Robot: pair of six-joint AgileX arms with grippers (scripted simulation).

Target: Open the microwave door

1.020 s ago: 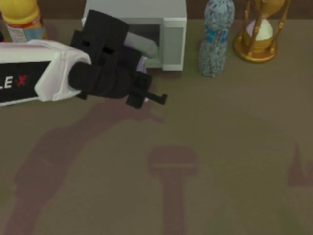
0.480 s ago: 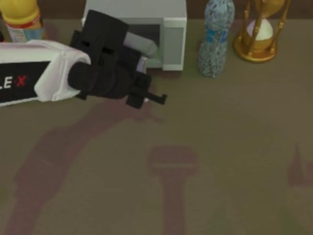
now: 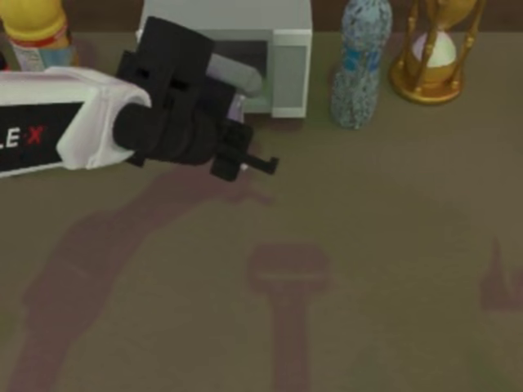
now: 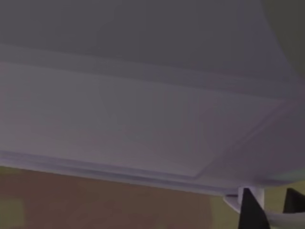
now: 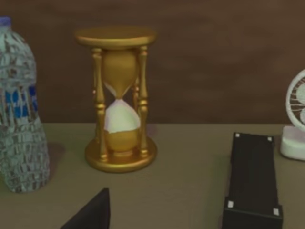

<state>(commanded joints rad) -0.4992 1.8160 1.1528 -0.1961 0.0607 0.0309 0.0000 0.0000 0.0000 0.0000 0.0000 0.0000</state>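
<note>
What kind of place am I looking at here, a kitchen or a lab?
Most likely a computer-rendered test tabletop, not a real kitchen: unrelated props, a microwave, a gold hourglass and a water bottle, line one bare table.

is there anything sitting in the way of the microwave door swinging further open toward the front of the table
Nothing visible blocks it. The microwave door is partly open with the left pincer at its handle edge. The water bottle and hourglass stand right of the microwave, outside the swing.
</note>
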